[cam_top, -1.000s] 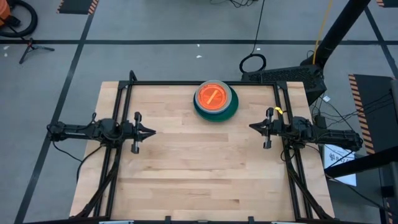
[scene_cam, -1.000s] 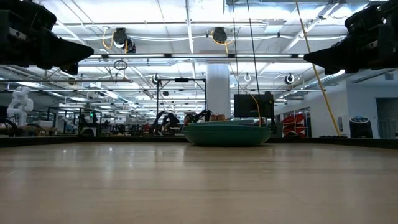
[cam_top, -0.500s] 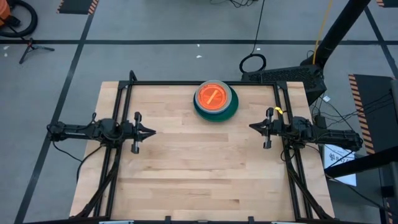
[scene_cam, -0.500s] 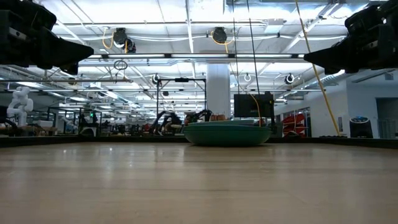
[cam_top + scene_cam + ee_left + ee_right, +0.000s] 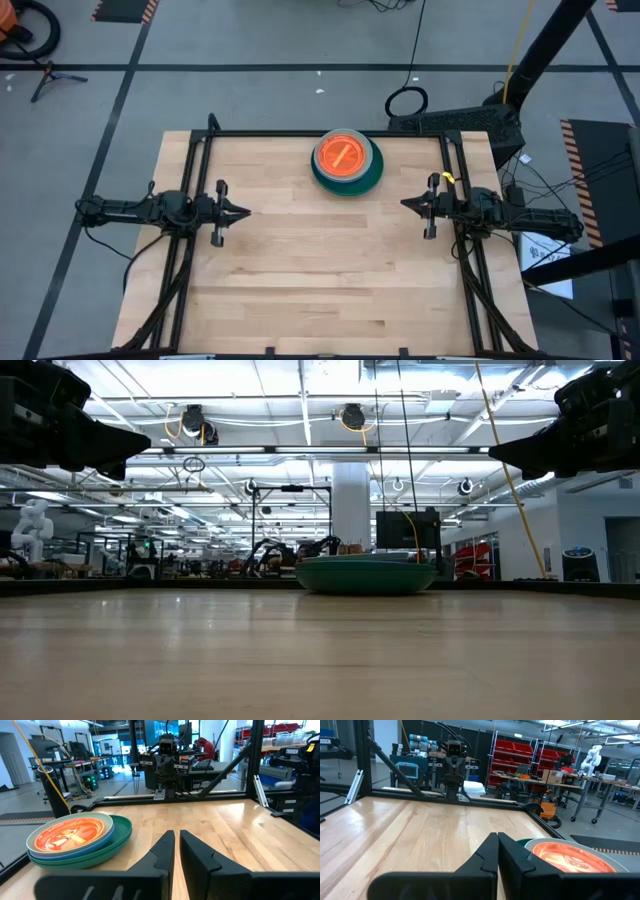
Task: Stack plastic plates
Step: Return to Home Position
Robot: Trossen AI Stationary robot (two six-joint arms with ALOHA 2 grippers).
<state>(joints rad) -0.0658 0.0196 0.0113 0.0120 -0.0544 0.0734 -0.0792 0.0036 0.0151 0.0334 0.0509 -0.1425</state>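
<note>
The plastic plates (image 5: 347,162) sit in one stack at the middle of the table's far edge. An orange plate (image 5: 340,155) lies on top and a dark green one (image 5: 368,180) is at the bottom, resting on the wood. The stack also shows in the low view (image 5: 365,575) and in both wrist views (image 5: 75,840) (image 5: 570,857). My left gripper (image 5: 245,212) hovers level at the table's left side, pointing toward the middle, fingers all but together (image 5: 177,836) and holding nothing. My right gripper (image 5: 404,203) hovers level at the right side, shut (image 5: 497,837) and holding nothing.
A black metal frame (image 5: 300,134) runs along the table's far edge and down both sides, where the arms are mounted. Bare wooden tabletop (image 5: 320,270) stretches between the two grippers and toward the near edge. Cables and a stand (image 5: 450,120) lie beyond the far right corner.
</note>
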